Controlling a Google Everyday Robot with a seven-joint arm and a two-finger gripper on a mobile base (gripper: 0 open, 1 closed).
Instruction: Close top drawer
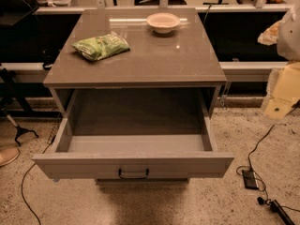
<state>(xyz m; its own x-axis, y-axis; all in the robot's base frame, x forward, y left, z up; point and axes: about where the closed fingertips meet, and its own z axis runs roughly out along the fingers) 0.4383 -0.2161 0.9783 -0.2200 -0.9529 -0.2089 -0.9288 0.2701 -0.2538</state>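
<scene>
The top drawer (133,165) of a grey cabinet is pulled far out toward me. Its deep box is empty inside. Its flat front panel carries a small black pull handle (133,174) at the centre. The lower drawers are hidden under the open one. My gripper (277,108) shows as a blurred cream shape at the right edge, to the right of the cabinet and above the floor, apart from the drawer and higher than its opening.
On the cabinet top (154,62) lie a green snack bag (101,46) at the left and a white bowl (163,22) at the back. Black cables and a power adapter (250,178) lie on the floor at the right. A black stand leg (18,130) is at the left.
</scene>
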